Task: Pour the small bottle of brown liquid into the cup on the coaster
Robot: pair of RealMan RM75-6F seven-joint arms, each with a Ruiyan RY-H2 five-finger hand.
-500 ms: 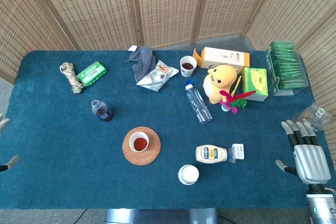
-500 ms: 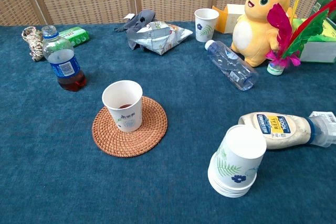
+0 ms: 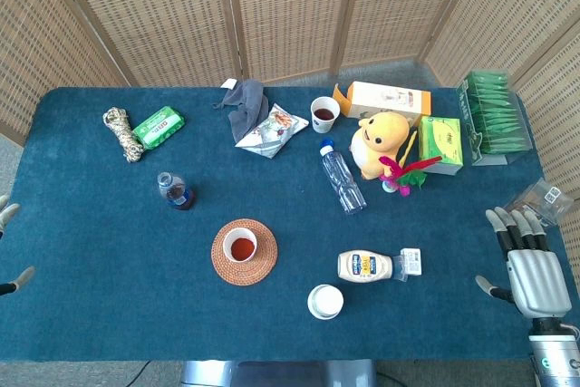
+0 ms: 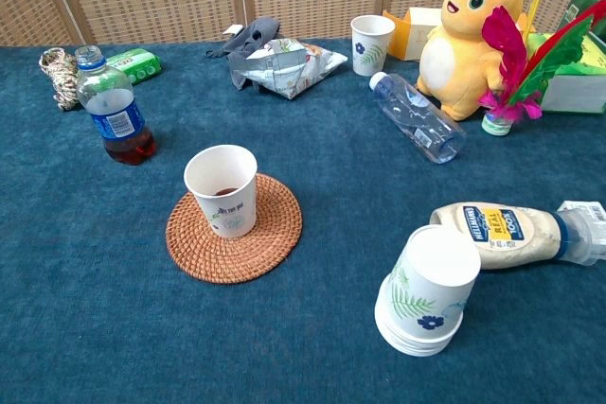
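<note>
A small bottle [image 3: 175, 191] [image 4: 113, 110] with a blue label stands upright and uncapped left of centre, a little brown liquid in its bottom. A white paper cup [image 3: 241, 246] [image 4: 222, 190] holding brown liquid sits on a round woven coaster [image 3: 258, 269] [image 4: 274, 229]. My right hand [image 3: 528, 260] hovers at the table's right edge, fingers spread, holding nothing. Only fingertips of my left hand [image 3: 7, 246] show at the far left edge, apart and holding nothing. Both hands are far from the bottle and cup.
An upturned stack of paper cups [image 3: 325, 301] [image 4: 425, 290] and a lying mayonnaise bottle [image 3: 367, 266] [image 4: 511, 231] sit right of the coaster. Further back lie a clear water bottle [image 3: 342, 178], yellow plush toy [image 3: 384, 137], second cup of brown liquid [image 3: 323, 113], snack bag [image 3: 270, 128], grey cloth [image 3: 245, 101], boxes and rope.
</note>
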